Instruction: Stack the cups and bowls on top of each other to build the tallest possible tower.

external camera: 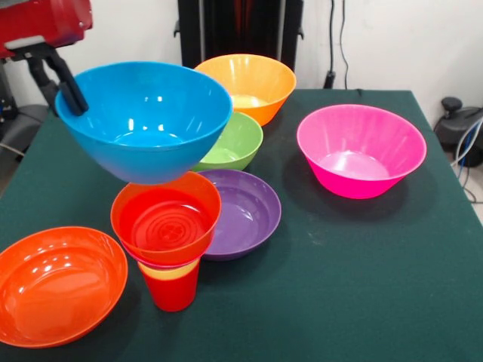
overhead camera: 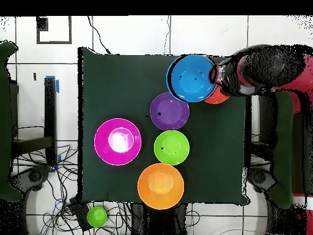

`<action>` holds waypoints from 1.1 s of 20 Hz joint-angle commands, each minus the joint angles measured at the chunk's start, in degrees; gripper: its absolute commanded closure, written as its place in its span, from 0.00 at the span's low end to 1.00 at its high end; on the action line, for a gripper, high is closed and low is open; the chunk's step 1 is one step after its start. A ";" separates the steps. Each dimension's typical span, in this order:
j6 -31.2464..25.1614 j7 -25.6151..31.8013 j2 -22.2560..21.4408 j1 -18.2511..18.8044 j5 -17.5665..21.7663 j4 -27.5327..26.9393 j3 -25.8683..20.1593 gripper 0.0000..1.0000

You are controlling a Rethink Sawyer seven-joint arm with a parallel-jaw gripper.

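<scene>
My gripper is shut on the left rim of the large blue bowl, which hangs tilted just above the tower. The tower is a red cup at the base, a yellow cup nested in it with only a band showing, a thin pink rim, and an orange-red bowl on top. In the overhead view the blue bowl hangs at the table's far right, the gripper on its right rim. An orange-red rim peeks from under the arm.
On the green table lie a wide orange bowl at the front left, a purple bowl beside the tower, a green bowl, a light orange bowl at the back and a magenta-pink bowl at the right.
</scene>
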State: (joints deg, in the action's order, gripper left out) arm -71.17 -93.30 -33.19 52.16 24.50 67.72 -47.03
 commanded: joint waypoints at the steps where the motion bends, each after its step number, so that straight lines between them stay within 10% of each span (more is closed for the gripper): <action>1: 1.88 13.05 -0.83 -0.23 2.77 7.93 0.68 1.00; 22: 1.11 14.34 -1.99 1.24 1.58 8.23 -1.09 1.00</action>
State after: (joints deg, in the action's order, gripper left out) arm -71.17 -93.30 -35.67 53.69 24.48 72.74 -47.05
